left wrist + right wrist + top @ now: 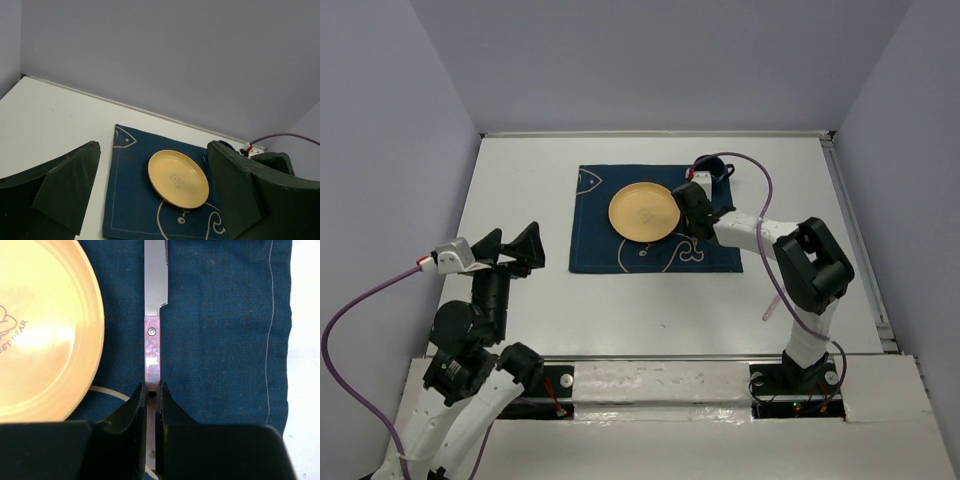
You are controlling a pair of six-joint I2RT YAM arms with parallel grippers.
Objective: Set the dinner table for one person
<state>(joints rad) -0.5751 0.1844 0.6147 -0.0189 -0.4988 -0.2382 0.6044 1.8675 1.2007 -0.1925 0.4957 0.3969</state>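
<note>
right gripper [151, 390]: fingers clamped together on the handle of a table knife [152, 347] with a steel blade and a purple-pink riveted handle. The grip sits on the middle of the handle. The blade runs straight out ahead of the fingers, and teeth show on the edge facing away from the dish. Can't tell if the knife is down on the cloth or just above it.

Just beside it: a round, shallow yellow plastic plate [45, 330] with a small printed motif and lettering in the middle. A narrow strip of cloth separates rim and knife, so they're not touching. The knife is on the plate's right side.

Under both is a dark blue cloth mat [220, 330] with white whale outlines and a stitched border. From above, the plate sits roughly mid-mat. The right arm reaches over the mat's right half, and its gripper hides the knife in that view.

A dark blue cup [713, 168] stands at the mat's far right corner, just behind the gripper.

The mat lies on the far-middle part of the big matte white rectangular tabletop [520, 200].

left gripper [510, 247]: fingers spread wide with nothing between them. It hangs over the tabletop's left side, well apart from the mat and aimed toward the plate.
</note>
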